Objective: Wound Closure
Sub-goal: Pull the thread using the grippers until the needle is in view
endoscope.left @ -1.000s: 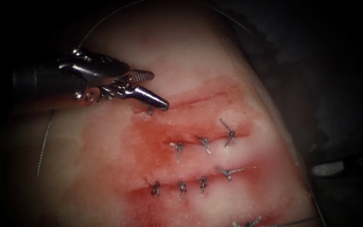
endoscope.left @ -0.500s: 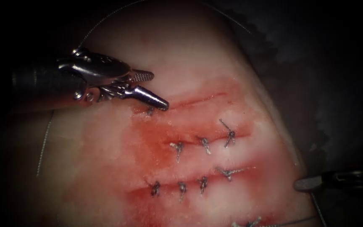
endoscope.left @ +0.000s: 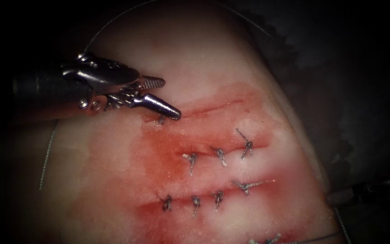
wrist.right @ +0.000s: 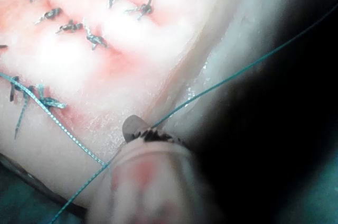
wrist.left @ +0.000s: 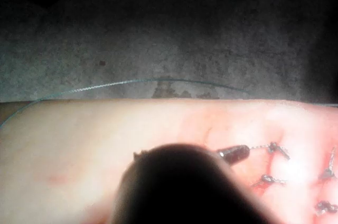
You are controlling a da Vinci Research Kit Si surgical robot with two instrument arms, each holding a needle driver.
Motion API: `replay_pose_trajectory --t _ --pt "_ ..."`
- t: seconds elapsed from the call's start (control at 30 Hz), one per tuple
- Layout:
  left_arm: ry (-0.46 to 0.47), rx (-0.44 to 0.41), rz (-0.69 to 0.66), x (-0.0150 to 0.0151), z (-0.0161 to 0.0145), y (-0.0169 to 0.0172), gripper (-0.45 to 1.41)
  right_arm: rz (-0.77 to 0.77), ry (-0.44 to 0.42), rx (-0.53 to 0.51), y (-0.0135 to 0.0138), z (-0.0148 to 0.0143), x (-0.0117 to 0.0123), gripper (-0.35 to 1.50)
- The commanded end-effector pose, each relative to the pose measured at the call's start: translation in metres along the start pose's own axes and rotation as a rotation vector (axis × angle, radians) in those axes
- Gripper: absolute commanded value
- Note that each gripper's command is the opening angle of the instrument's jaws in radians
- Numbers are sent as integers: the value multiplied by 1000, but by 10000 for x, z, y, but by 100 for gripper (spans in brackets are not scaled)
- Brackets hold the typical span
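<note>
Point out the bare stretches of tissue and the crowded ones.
Bare: the pale tissue above the uppermost cut, and the strip below the left tool, left of the red fluid. Crowded: the knotted stitches in rows mid-tissue, and the right edge near the right tool and thread.

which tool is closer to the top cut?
Left. The left pincer sits open at the top cut's left end, lower jaw tip touching the tissue. The right tool is off the tissue's right edge, well away.

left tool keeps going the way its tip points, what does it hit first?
Probably the tissue at the top cut: the left tool points down-right, its lower tip beside a knot. Depth unclear.
</note>
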Motion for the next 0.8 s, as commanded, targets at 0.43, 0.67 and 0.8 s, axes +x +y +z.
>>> replay_pose_trajectory --t 0.43,0.67,0.8 --pt "-3 1 6 -6 7 4 93 4 27 -6 -2 15 8 -35" --pt "-5 3 2 -5 9 4 94 1 -44 0 6 -11 -9 -35" --pt "-5 2 2 -6 10 4 94 -14 -210 -27 30 -32 -47 -35"
